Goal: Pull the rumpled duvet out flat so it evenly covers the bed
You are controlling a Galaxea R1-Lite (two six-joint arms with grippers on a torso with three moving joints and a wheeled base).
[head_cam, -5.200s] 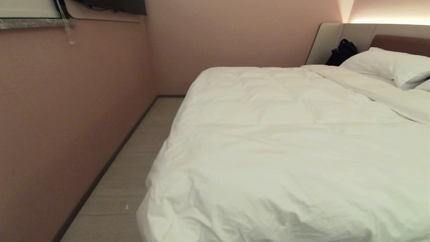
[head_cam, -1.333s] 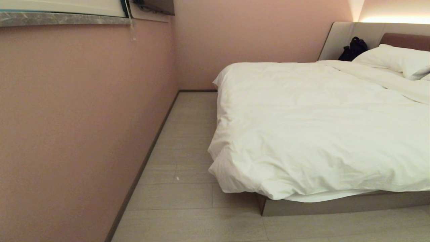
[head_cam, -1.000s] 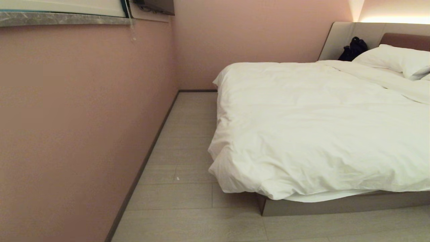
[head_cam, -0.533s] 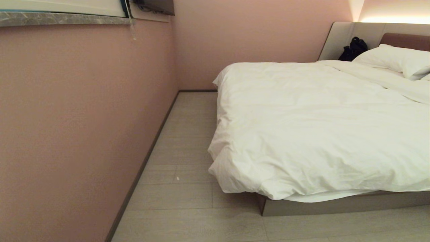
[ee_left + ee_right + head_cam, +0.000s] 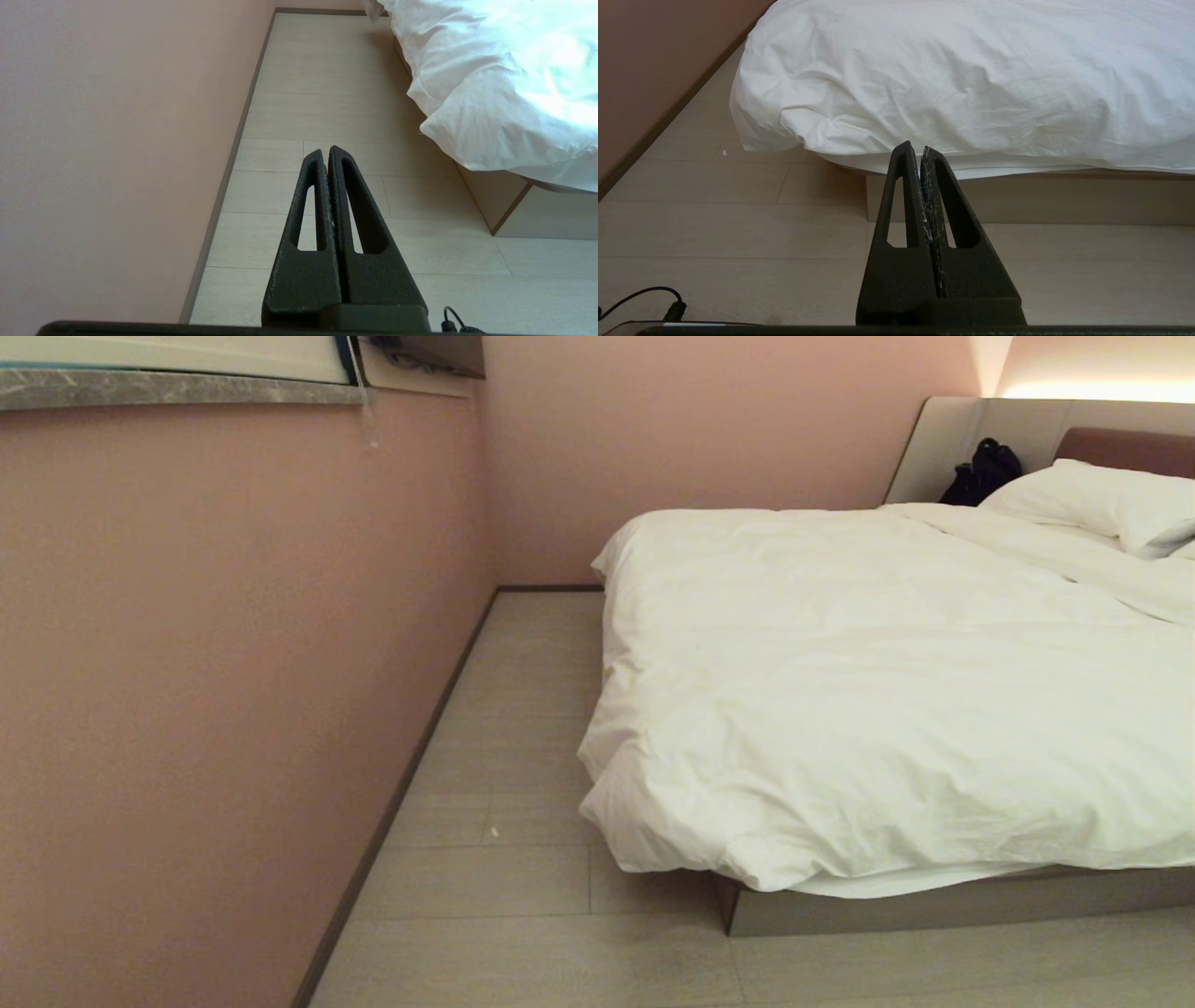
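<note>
White, thick, puffy duvet [image 5: 887,700] spread across grey-beige low bed [image 5: 934,905], foot corner overhanging, unchanged over the last second; left gripper [image 5: 325,151] and right gripper [image 5: 915,147] both closed, empty, off the bedding; judged: flattening essentially complete.

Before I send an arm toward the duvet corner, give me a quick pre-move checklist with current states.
1. Left end effector shut, empty, over bare floor: ok.
2. Right end effector shut, empty, short of the bed: ok.
3. Duvet corner overhangs the base, reachable: ok.
4. Duvet flat and even: essentially ok, lightly wrinkled at the near corner.
5. Far side coverage: cannot tell.
6. Pillow clear of the pull: ok.
</note>
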